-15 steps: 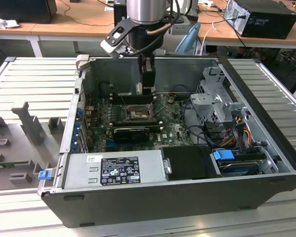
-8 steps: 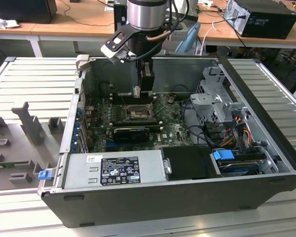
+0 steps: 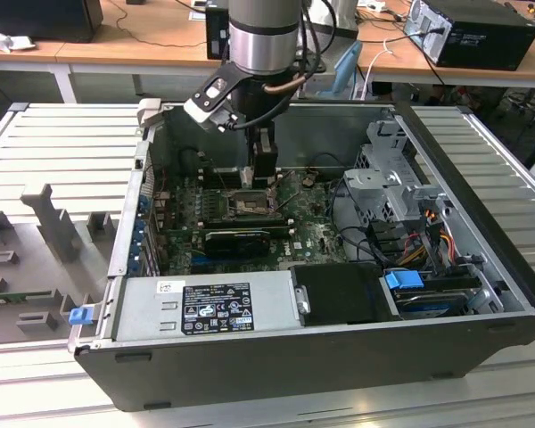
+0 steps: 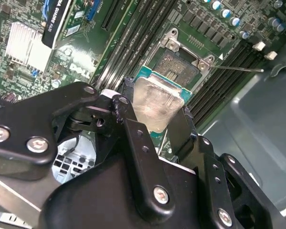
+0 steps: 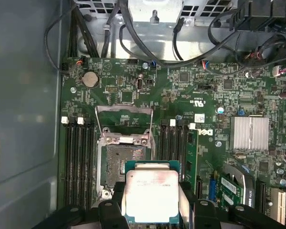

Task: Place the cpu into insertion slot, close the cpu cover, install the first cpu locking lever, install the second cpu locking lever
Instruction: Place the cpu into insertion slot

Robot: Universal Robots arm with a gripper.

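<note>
Smudged silver square cpu (image 5: pixel 150 188) (green-edged) in black tool (image 5: pixel 151 199)

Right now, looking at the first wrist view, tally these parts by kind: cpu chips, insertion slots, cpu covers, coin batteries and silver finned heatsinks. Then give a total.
cpu: 1
insertion slot: 1
cpu cover: 1
coin battery: 1
silver finned heatsink: 1
Total: 5
</note>
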